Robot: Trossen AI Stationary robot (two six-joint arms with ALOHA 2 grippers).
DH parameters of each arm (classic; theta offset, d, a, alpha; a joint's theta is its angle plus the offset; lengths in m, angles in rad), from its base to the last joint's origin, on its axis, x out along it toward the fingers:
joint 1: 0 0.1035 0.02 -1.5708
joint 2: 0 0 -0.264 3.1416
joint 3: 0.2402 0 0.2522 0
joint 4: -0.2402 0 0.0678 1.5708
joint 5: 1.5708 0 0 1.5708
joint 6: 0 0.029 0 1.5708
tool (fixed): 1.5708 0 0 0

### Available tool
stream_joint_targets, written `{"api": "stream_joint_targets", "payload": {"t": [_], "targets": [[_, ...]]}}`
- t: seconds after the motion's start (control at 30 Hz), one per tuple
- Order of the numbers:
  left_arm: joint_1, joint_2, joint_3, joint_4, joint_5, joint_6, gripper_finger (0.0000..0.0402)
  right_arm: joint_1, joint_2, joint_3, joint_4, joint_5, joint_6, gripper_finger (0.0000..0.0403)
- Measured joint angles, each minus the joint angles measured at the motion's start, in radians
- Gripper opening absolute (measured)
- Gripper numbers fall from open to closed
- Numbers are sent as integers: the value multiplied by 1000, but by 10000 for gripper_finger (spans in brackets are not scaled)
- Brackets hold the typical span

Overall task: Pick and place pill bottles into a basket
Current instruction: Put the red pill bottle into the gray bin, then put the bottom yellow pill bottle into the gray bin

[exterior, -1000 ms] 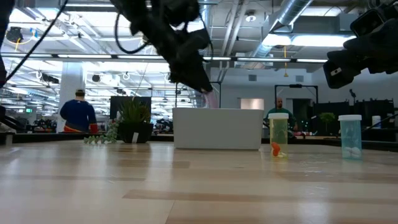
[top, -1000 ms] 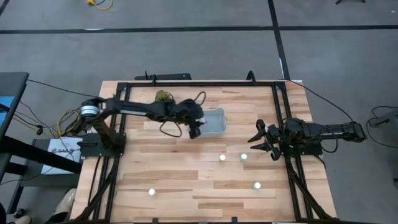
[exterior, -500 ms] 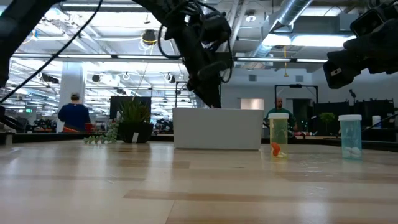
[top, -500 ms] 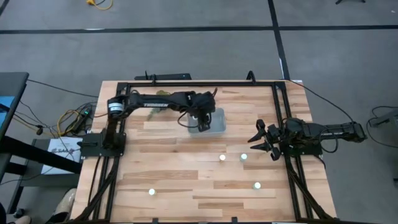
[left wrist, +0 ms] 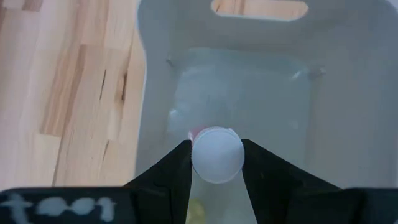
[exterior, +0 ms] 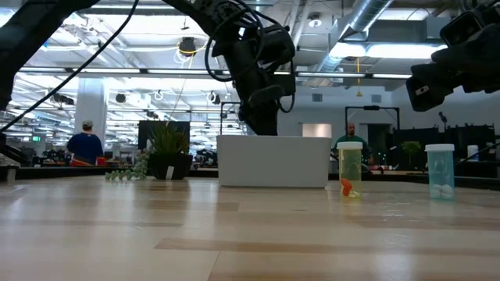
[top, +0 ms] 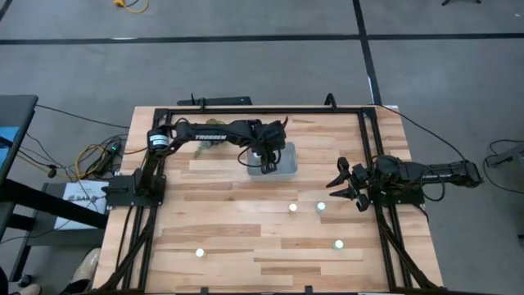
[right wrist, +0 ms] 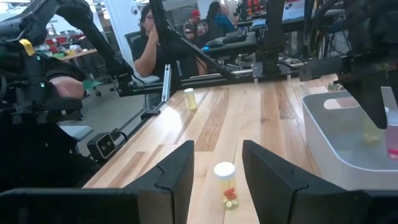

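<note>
Left wrist view: left gripper clenched on pill bottle over basket; small rigid plastic, likely light and slippery, best pinched across the cap; right gripper released, idle.

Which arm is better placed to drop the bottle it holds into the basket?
Left. The left gripper holds a pill bottle directly over the basket. The right gripper is open and empty beside the table's right edge.

wooden table, basket, pill bottles

2 dark arms, white lettering, black cables
</note>
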Motion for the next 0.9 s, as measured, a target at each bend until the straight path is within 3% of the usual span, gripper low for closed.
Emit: {"api": "stream_joint_targets", "payload": {"t": [0.2, 0.67, 0.9], "targets": [[4, 0, 0, -1, 0, 14, 131, 0, 0, 0, 0, 0, 0, 129], [27, -3, -1, -1, 2, 46, 202, 0, 0, 0, 0, 0, 0, 129], [-11, -124, -1, -30, 52, 78, 209, 0, 0, 0, 0, 0, 0, 129]]}}
